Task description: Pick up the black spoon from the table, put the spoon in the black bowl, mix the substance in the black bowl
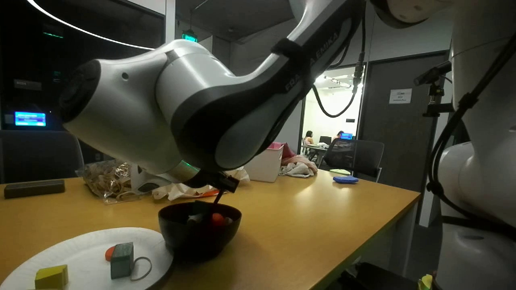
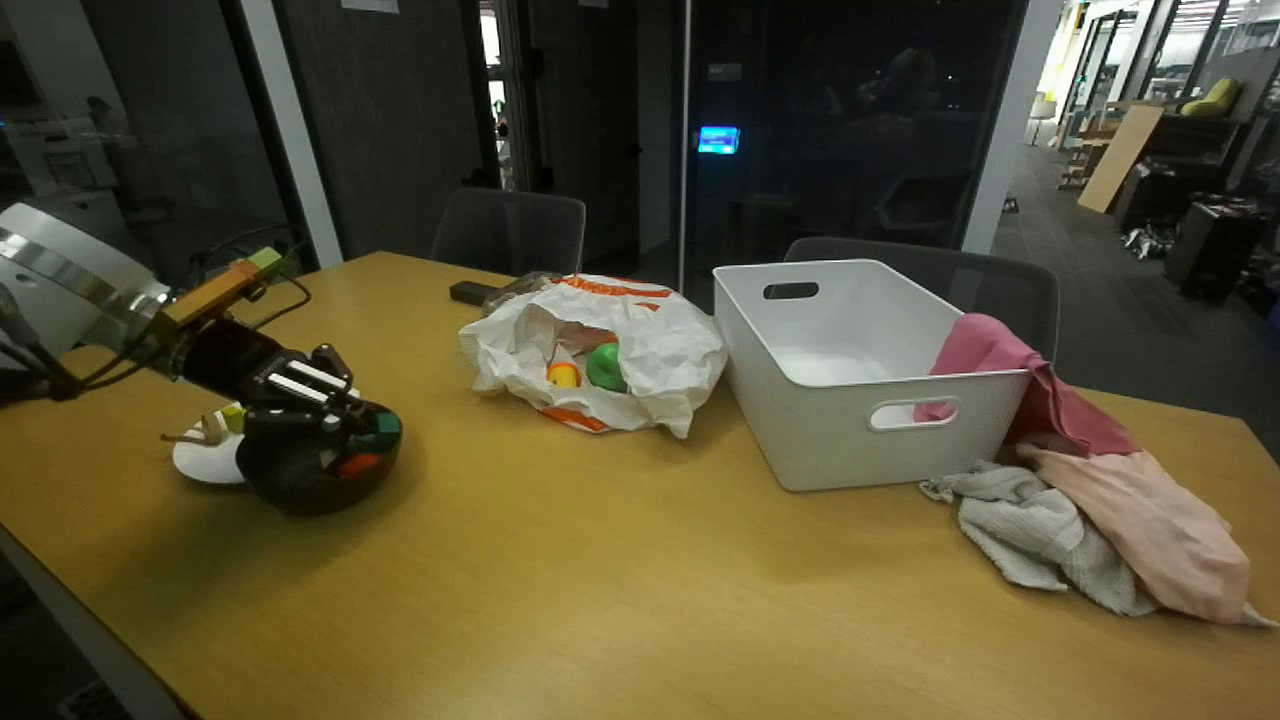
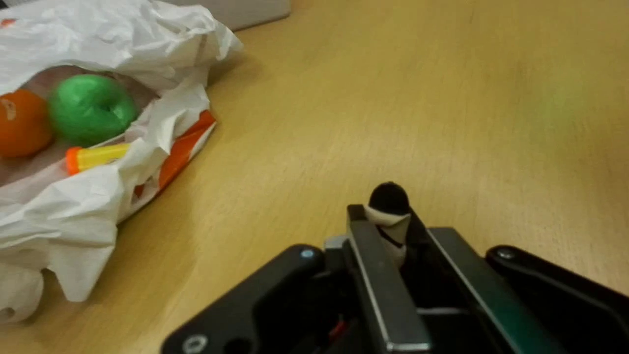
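Note:
My gripper (image 1: 229,184) is shut on the black spoon (image 1: 218,197), over the black bowl (image 1: 197,237). The spoon's thin handle slants down into the bowl, and its lower end is hidden inside. In the wrist view a black rounded spoon end (image 3: 388,197) with pale wrapping sticks out between the fingertips (image 3: 385,221). The bowl (image 2: 300,495) stands on the light-wood table (image 2: 640,600), with the gripper (image 2: 335,425) right at its opening. The substance shows as a red-orange piece (image 2: 357,465) and a green block (image 2: 382,426). The gripper hides most of the bowl in the wrist view.
A white plate (image 1: 80,245) with a green block (image 1: 122,259) and a yellow block (image 1: 51,277) lies beside the bowl. A white plastic bag (image 2: 660,345) holds toys. A white bin (image 2: 830,440) and cloths (image 2: 1060,530) stand farther along the table.

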Robot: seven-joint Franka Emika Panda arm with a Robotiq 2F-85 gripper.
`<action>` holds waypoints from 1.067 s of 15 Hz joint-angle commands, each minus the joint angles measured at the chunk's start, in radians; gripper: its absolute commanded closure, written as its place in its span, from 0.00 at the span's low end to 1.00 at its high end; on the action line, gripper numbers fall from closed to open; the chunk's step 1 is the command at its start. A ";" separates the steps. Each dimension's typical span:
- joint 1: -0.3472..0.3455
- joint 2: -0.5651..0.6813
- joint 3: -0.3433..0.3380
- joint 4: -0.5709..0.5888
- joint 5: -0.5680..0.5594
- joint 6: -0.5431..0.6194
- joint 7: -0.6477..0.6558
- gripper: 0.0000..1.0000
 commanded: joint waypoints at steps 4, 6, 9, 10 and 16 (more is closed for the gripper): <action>0.006 -0.041 0.002 -0.029 0.011 -0.082 -0.024 0.88; 0.000 -0.045 0.002 -0.027 0.062 -0.065 -0.029 0.88; -0.002 -0.055 -0.001 -0.029 0.093 -0.042 -0.011 0.88; -0.001 -0.058 -0.002 -0.028 0.101 -0.040 -0.010 0.88; 0.003 -0.085 -0.002 -0.017 0.106 -0.033 0.019 0.36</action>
